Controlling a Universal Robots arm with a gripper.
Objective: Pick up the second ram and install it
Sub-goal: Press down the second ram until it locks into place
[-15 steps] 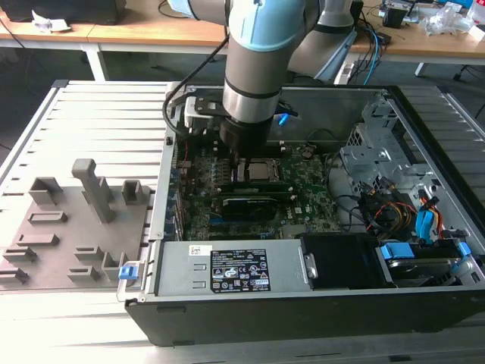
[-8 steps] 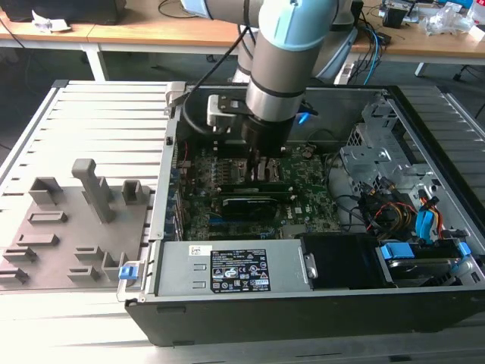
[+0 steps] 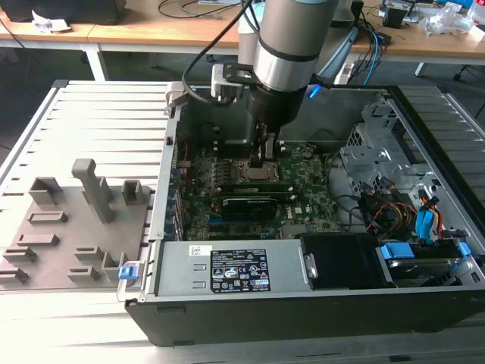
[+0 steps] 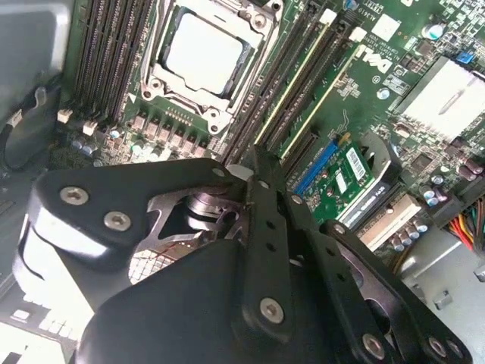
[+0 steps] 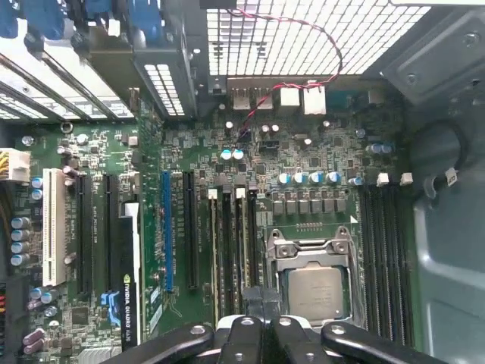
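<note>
Inside the open computer case, my gripper (image 3: 261,161) hangs low over the green motherboard (image 3: 303,205), beside the CPU socket (image 3: 256,173). Its fingers are shut with nothing visible between them. In the second wrist view two thin green ram sticks stand in alternate slots next to the CPU socket (image 4: 204,53), each with a white latch at its far end. The shut gripper (image 4: 254,155) sits at the near end of the second ram (image 4: 295,71); the other stick (image 4: 320,92) lies two slots over. I cannot tell whether the fingers touch it. In the first wrist view the gripper (image 5: 255,294) is over the slots beside the socket (image 5: 318,292).
A graphics card (image 5: 125,303) lies in a slot past the ram slots. The power supply (image 3: 227,269) fills the case's near side. A drive cage and coloured cables (image 3: 409,212) crowd the exterior view's right. A grey fixture tray (image 3: 76,212) lies outside the case, on the left.
</note>
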